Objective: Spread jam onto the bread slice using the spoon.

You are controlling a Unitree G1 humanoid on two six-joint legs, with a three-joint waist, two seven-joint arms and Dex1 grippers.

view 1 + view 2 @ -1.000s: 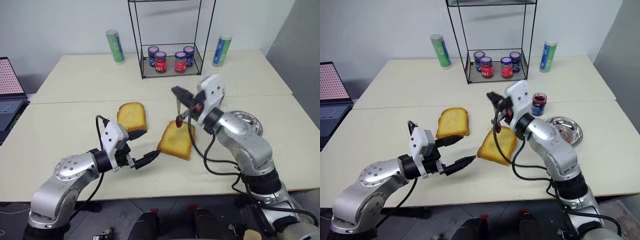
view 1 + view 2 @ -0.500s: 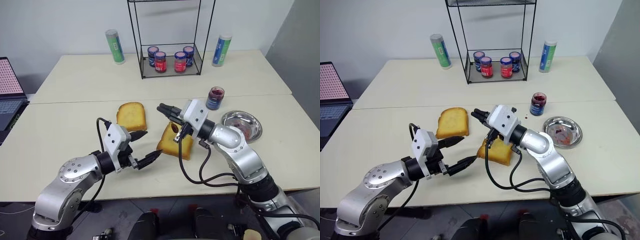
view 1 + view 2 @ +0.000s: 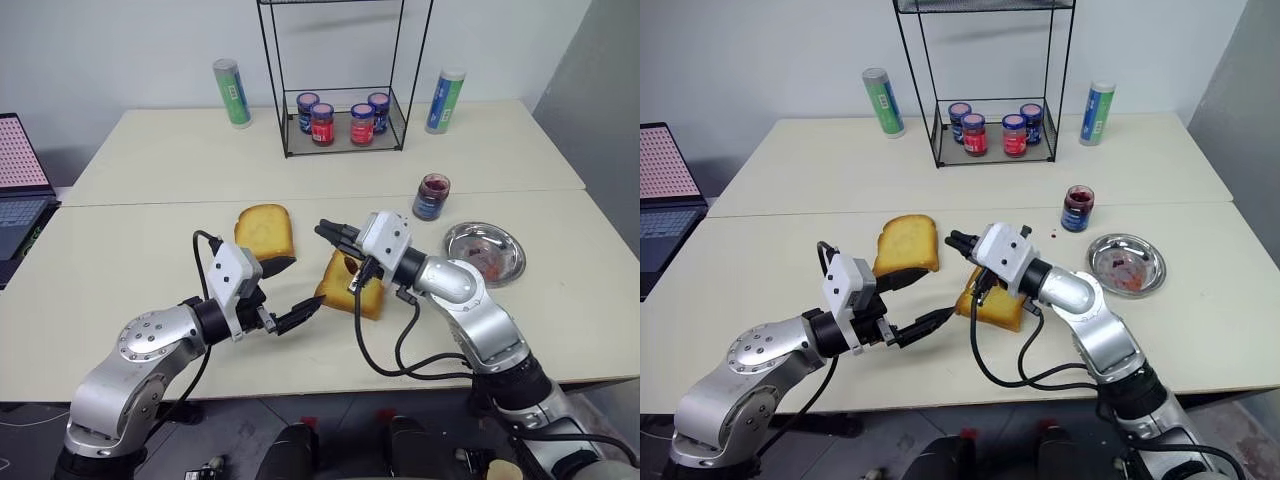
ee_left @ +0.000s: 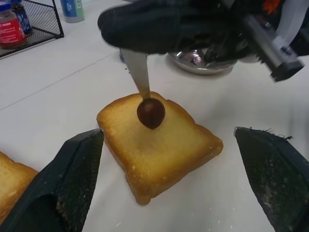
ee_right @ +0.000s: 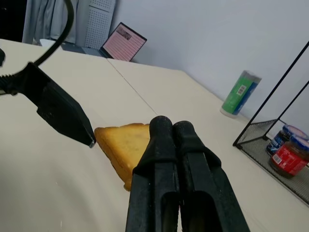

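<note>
Spoon w/ jam clamped in right fingers, bowl just above bread slice; left fingers spread apart beside it.

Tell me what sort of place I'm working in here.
Probably a lab or office test bench staged as a breakfast table: plain pale tables against a bare wall, an open laptop at the edge, a wire rack of jam jars.

Right pincer, fingers pressed together, hovers above a toast slice.
</note>
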